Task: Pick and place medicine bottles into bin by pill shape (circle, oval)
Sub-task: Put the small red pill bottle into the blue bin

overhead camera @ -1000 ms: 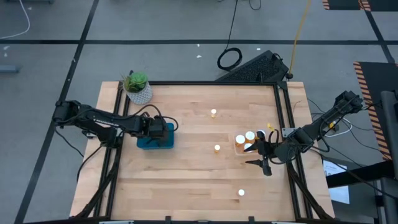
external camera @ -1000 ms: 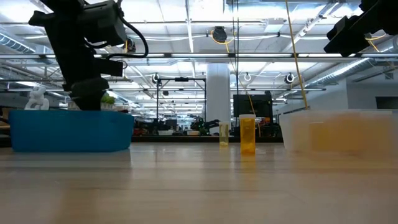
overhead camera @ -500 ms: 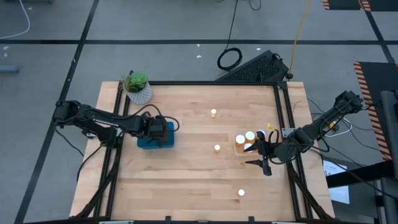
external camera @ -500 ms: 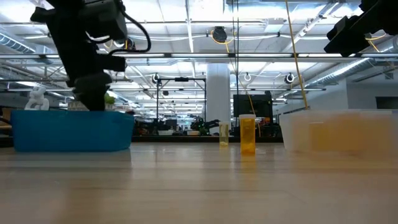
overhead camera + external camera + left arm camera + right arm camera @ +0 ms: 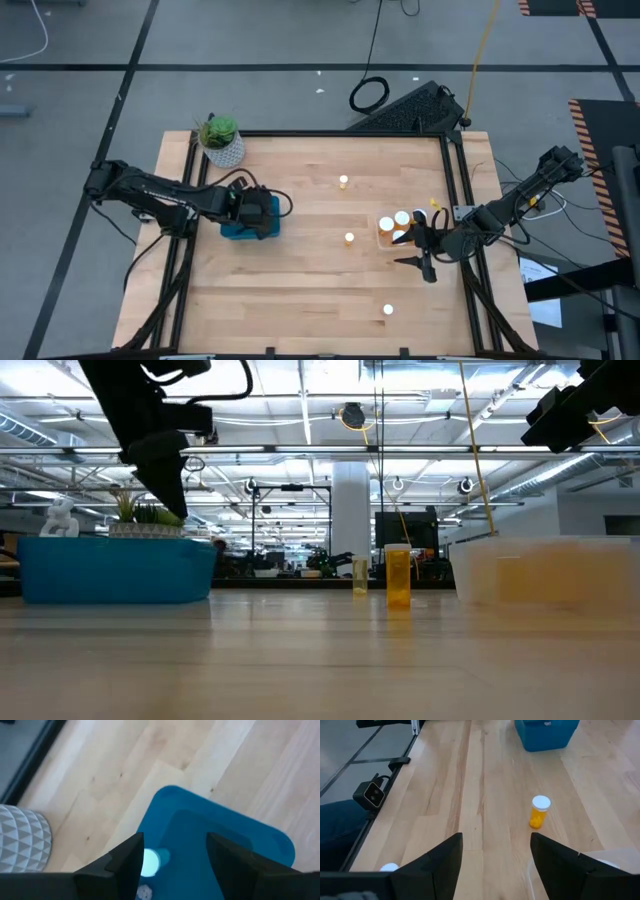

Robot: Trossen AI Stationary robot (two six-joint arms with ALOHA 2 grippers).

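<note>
My left gripper (image 5: 258, 214) hangs open above the blue bin (image 5: 243, 229), its fingers empty in the left wrist view (image 5: 175, 865). One medicine bottle's white cap (image 5: 150, 861) shows inside the blue bin (image 5: 220, 845). My right gripper (image 5: 418, 250) waits open beside the clear bin (image 5: 398, 228), which holds several bottles. Three more bottles stand upright on the table: one far (image 5: 343, 182), one in the middle (image 5: 349, 238), one near the front edge (image 5: 388, 310). The right wrist view shows the middle bottle (image 5: 540, 812) ahead of the open fingers (image 5: 495, 865).
A white potted green plant (image 5: 220, 140) stands at the table's far left corner, just behind the blue bin. Black frame rails run along the left and right table edges (image 5: 455, 180). Bare wood lies between the two bins and toward the near edge.
My left gripper has risen from inside the blue bin to just above its rim, tilting as it went. The plant behind the bin now shows where the gripper stood before. My right arm has kept still.
</note>
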